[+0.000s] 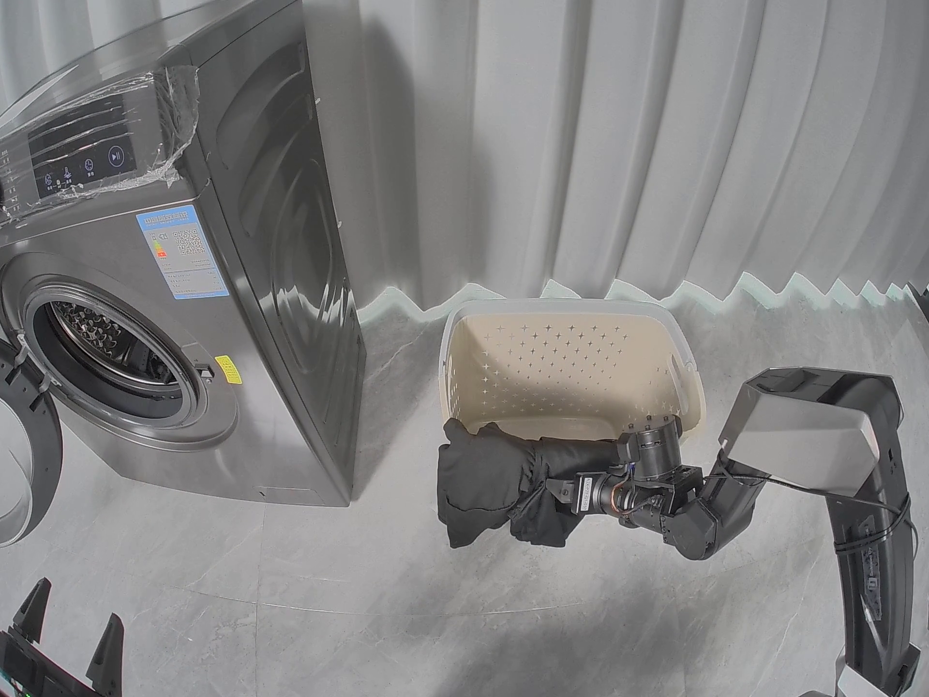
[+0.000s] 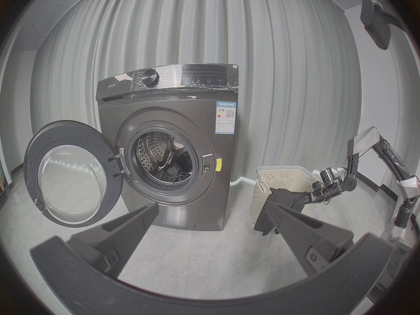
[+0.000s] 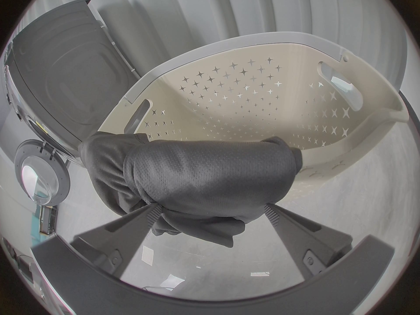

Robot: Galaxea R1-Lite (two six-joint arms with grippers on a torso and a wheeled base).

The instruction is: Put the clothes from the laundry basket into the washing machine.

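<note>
A dark grey garment point(image 1: 484, 481) hangs over the near left corner of the cream laundry basket point(image 1: 561, 307), mostly outside it. My right gripper point(image 1: 544, 494) is at that corner, open, its fingers spread wide with the garment point(image 3: 210, 171) bunched between them. The basket point(image 3: 271, 40) otherwise looks empty. The grey washing machine point(image 1: 194, 292) stands to the left with its round door point(image 2: 72, 173) swung open; dark clothes point(image 2: 173, 171) lie in the drum. My left gripper point(image 1: 68, 636) is open and empty, low at the near left, facing the machine.
White curtains hang behind the machine and the basket. The grey floor point(image 1: 319, 583) between the machine, the basket and me is bare. The open door point(image 1: 19, 457) juts out at the far left, near my left arm.
</note>
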